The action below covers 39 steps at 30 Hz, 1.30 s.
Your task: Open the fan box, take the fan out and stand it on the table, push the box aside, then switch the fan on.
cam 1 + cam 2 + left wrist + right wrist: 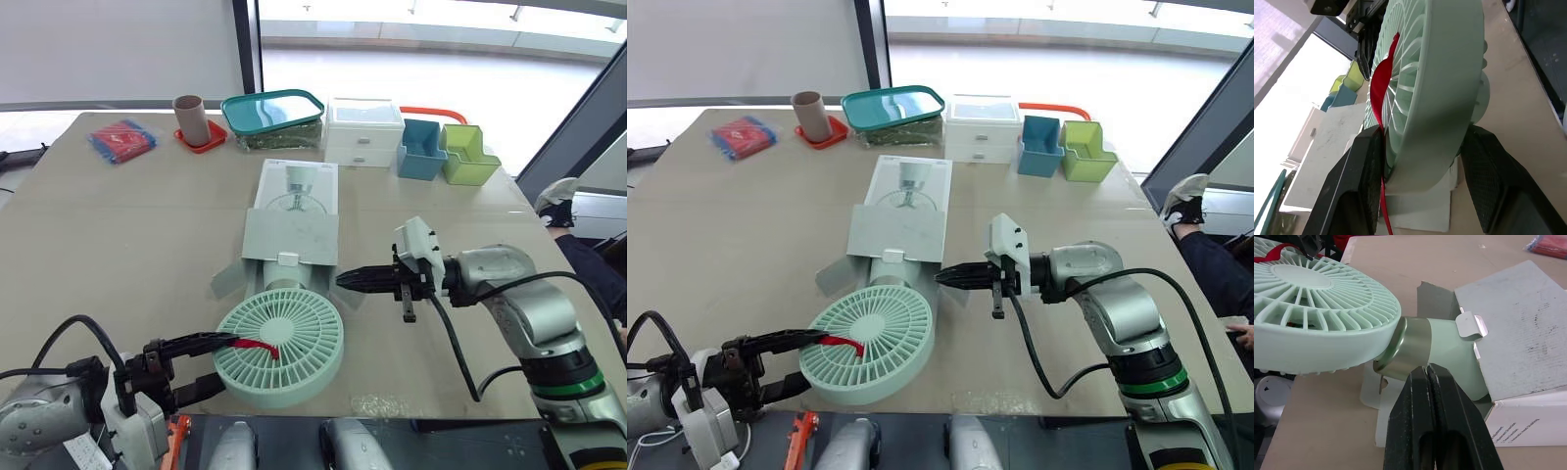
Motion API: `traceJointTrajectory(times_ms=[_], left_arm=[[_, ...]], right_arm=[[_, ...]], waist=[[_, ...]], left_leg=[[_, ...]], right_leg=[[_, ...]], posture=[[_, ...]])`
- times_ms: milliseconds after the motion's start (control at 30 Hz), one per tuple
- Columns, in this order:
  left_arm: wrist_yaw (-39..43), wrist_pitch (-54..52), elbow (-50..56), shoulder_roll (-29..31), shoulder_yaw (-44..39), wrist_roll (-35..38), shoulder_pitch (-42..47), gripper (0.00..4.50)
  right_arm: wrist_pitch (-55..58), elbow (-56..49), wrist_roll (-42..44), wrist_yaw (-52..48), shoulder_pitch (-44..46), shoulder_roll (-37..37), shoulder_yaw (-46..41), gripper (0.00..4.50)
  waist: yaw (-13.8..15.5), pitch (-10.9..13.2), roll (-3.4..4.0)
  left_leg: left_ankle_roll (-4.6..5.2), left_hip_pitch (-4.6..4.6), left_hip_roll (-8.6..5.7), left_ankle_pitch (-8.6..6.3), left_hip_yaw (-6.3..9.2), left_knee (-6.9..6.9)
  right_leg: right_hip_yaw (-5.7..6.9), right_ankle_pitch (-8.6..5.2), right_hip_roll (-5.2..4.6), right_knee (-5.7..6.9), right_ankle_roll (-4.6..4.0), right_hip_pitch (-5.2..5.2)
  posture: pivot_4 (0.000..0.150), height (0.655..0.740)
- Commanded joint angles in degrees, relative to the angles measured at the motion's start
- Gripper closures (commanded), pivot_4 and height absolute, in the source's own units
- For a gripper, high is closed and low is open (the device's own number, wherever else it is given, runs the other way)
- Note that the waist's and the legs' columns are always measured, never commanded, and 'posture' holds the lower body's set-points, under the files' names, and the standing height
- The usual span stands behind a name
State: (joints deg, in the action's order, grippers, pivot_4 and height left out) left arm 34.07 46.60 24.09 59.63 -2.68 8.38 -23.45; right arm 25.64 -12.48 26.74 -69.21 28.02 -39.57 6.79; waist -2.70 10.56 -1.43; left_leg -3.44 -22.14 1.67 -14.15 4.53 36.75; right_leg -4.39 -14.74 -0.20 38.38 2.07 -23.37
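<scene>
1. Table [118, 225]: pale top. The task's things lie mid-table towards the near edge, and the tubs and drawers along the far edge are well apart from them.
2. Fan box [290, 235]: white carton lying flat with its near end flaps splayed open. Judged light, so it would slide easily when pushed.
3. Fan [294, 333]: mint plastic. The round head is out of the box at the near edge, lying grille-up and tilted, with the neck running back into the box mouth. Judged light, with a stiff rim and thin grille ribs that could flex or snap. The smooth shell is likely slippery. Best holds are the rim or the collared neck.
4. Left gripper [1425, 161]: clamped across the head's rim, one finger on the grille face and one behind.
5. Right gripper [1426, 369]: fingers pressed together and holding nothing, tip just beside the neck at the box mouth. Contact cannot be told.
6. Red strap [260, 346]: lies over the grille by the left finger.
7. Hidden: the fan's base and switch are inside the box, and the head's rear face is mostly unseen.
</scene>
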Motion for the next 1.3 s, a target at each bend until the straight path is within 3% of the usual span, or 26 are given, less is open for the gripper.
traceJointTrajectory(times_ms=[33, 367, 600, 800, 1000, 1300], left_arm=[[1.65, -3.13, 3.02, -0.86, -1.78, 2.59, -1.61, 2.49], [4.32, -18.78, 14.28, -1.98, -8.97, 16.82, -4.59, 2.49], [6.20, -32.00, 22.93, -2.61, -14.49, 27.09, -6.18, 2.49], [9.30, -35.83, 24.24, -5.29, -16.52, 26.73, -6.11, 2.49], [10.15, -45.61, 29.33, -6.50, -23.81, 37.25, -12.21, 2.49], [10.48, -54.58, 30.94, -6.76, -32.89, 48.70, -10.66, 2.49]], right_arm=[[-0.17, -1.87, 1.71, -1.15, 0.92, -1.50, -2.30, 4.50], [2.08, -5.54, 8.22, -3.99, -1.86, -5.40, -7.74, 4.50], [1.85, -4.27, 8.15, -3.14, -0.69, -4.77, -7.11, 4.50], [1.01, -3.18, 6.98, -2.91, 0.39, -3.62, -5.74, 4.50], [0.37, -1.56, 6.46, -3.78, 1.44, -3.25, -4.84, 4.50], [-1.27, 1.46, 5.19, -5.31, 3.30, -2.72, -3.93, 4.50]], waist=[[0.02, 0.00, 0.00], [0.04, 0.00, -0.01], [-0.02, 0.01, -0.01], [0.01, 0.01, 0.00], [0.00, 0.01, -0.01], [-0.01, 0.01, 0.00]], left_leg=[[0.00, 0.00, 0.00, 0.00, 0.00, 0.00], [0.00, 0.00, 0.01, 0.00, -0.01, 0.02], [0.00, 0.03, 0.03, 0.00, -0.06, 0.04], [0.00, 0.04, 0.01, 0.00, -0.09, 0.04], [0.00, 0.03, 0.03, 0.00, -0.13, 0.04], [0.00, 0.03, 0.05, 0.00, -0.13, 0.10]], right_leg=[[0.00, 0.00, 0.01, 0.00, 0.00, 0.00], [-0.01, 0.00, 0.03, 0.00, 0.00, 0.02], [-0.06, -0.01, 0.06, 0.00, -0.01, 0.01], [-0.11, -0.03, 0.08, -0.02, -0.01, 0.02], [-0.18, -0.04, 0.08, -0.03, 0.01, 0.01], [-0.19, -0.05, 0.14, -0.03, -0.01, 0.01]], posture=[[0.150, 0.7400], [0.150, 0.7400], [0.150, 0.7400], [0.150, 0.7400], [0.150, 0.7400], [0.150, 0.7400]])
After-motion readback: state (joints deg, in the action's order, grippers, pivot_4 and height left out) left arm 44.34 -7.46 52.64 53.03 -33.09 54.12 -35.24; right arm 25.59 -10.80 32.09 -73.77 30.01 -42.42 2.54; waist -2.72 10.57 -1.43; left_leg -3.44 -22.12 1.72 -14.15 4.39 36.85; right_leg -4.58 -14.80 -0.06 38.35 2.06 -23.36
